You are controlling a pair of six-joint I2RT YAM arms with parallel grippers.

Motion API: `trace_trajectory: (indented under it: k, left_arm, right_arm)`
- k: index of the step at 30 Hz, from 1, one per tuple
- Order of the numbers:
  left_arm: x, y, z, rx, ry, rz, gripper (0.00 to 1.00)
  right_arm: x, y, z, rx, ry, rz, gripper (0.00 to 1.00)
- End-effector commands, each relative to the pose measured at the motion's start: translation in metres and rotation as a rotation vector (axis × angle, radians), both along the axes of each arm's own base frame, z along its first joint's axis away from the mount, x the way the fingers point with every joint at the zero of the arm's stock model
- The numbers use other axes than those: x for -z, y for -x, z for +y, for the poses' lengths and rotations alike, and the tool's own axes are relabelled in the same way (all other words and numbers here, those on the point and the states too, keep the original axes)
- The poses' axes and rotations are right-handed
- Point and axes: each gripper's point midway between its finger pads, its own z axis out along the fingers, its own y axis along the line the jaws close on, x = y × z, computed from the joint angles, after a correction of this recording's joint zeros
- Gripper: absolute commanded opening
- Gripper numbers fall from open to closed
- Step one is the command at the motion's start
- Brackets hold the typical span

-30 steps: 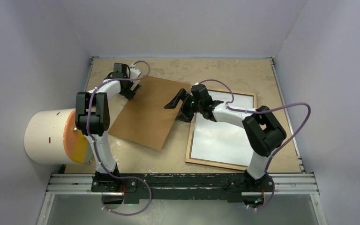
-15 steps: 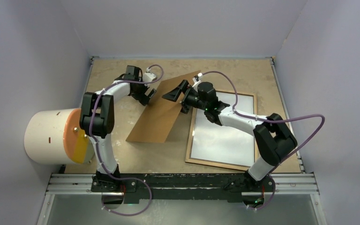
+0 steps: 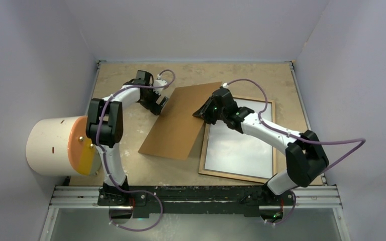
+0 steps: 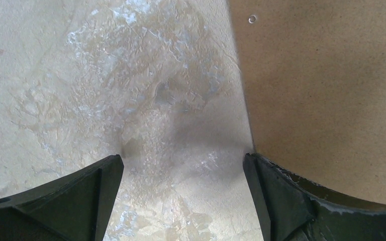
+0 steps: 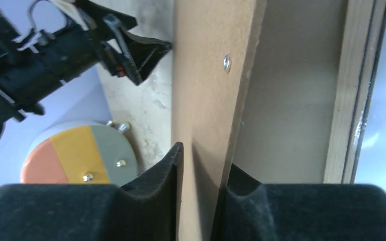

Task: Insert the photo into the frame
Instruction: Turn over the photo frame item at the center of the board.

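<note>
Right gripper (image 3: pixel 204 111) pinches backing board (image 3: pixel 178 123), tilted, its edge beside frame (image 3: pixel 229 174). Frame lies flat right of it, long axis near-to-far; photo (image 3: pixel 241 150) apparently seated inside. Left gripper (image 3: pixel 158 105) spread, empty.

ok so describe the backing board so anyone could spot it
On the tan table, find the light wood frame lying flat on the right. Just left of it is the backing board: a plain brown panel with no rails, its right edge pinched by the right gripper.
</note>
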Motion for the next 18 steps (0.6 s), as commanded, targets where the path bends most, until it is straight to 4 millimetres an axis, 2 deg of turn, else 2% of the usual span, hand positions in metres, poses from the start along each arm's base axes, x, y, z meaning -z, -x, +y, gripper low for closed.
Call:
trace_trajectory:
  k: [1,4,6,8,14,18]
  left_arm:
    - [0.008,0.022,-0.001,0.021,-0.009,0.089,1.00]
    - [-0.019,0.014,-0.001,0.082,-0.023,0.020,1.00]
    - [-0.049,0.009,-0.005,0.161,-0.015,-0.055,1.00]
    - [-0.085,0.013,-0.013,0.291,0.004,-0.143,1.00]
    - [-0.188,0.043,-0.020,0.607,0.025,-0.416,1.00]
    - [-0.237,0.077,-0.026,0.724,0.052,-0.492,1.00]
  right_arm:
    - [-0.002,-0.006,0.005,0.001,0.043,0.046,0.19]
    - [-0.012,-0.011,0.010,-0.005,0.038,0.043,0.06]
    - [-0.025,-0.018,0.011,0.006,0.028,0.029,0.01]
    - [-0.040,-0.025,0.011,0.020,0.003,0.031,0.00]
    - [-0.083,-0.047,0.009,0.106,-0.099,0.079,0.00]
    - [-0.103,-0.064,0.006,0.172,-0.184,0.099,0.00]
